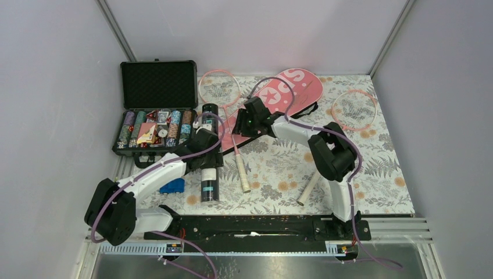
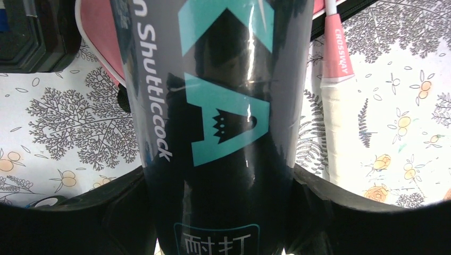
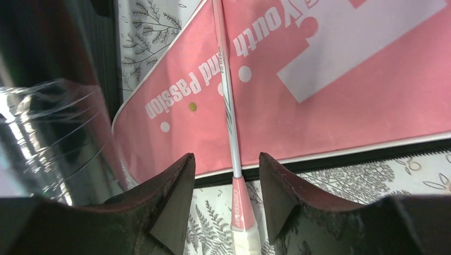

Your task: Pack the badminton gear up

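Observation:
The long black tube [image 1: 209, 174] with teal lettering lies on the floral cloth. My left gripper [image 1: 207, 152] is shut on its middle, and the tube [image 2: 223, 106] fills the space between both fingers [image 2: 122, 212]. One pink racket [image 1: 220, 87] lies with its shaft across the pink bag [image 1: 293, 87]. My right gripper [image 1: 247, 124] hangs open over it, and its fingertips straddle the thin shaft [image 3: 227, 106] just above the pink cone [image 3: 242, 207], with gaps on both sides. A second racket [image 1: 354, 109] lies to the right.
An open black case [image 1: 156, 110] of poker chips stands at the back left. A small blue block [image 1: 172, 186] lies beside my left arm. The first racket's white handle [image 2: 337, 122] runs close along the tube's right side. Grey walls enclose the table.

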Robot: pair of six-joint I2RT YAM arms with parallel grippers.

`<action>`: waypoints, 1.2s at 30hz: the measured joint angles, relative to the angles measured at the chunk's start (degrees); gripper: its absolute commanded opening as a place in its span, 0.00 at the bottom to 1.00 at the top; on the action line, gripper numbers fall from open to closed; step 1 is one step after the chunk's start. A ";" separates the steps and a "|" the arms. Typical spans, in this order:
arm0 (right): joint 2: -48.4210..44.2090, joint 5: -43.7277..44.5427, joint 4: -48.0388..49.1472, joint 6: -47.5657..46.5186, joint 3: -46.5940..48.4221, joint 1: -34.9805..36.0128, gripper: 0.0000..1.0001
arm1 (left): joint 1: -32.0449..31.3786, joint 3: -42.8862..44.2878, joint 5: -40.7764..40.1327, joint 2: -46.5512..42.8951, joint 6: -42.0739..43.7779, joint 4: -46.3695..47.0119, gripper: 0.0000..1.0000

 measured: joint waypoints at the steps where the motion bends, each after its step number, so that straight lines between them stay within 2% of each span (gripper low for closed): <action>1: 1.11 0.70 -1.27 -0.33 1.60 0.46 0.54 | 0.00 0.00 0.00 -0.42 -0.07 -0.04 0.47; 14: 15.02 8.20 -16.13 -2.71 21.88 3.41 0.52 | 0.28 -1.25 -1.79 -5.68 -1.81 -2.56 0.47; 18: 16.04 10.62 -19.54 -3.04 24.48 3.96 0.39 | 0.28 -1.40 -1.92 -5.77 -2.01 -2.93 0.47; 24: 17.46 12.85 -23.06 -4.02 27.08 4.66 0.05 | 0.28 -1.70 -1.92 -5.88 -1.95 -3.41 0.48; 25: 17.35 13.33 -22.97 -4.35 26.77 4.72 0.00 | 0.28 -1.70 -1.90 -5.88 -1.86 -3.41 0.48; 29: 13.60 14.93 -19.02 -5.42 20.17 5.03 0.00 | 0.28 -1.42 -1.55 -5.57 -0.72 -3.72 0.50; 36: -1.73 17.64 -13.25 -5.03 -1.95 3.50 0.00 | 0.28 1.16 -0.04 0.33 1.99 -4.22 0.51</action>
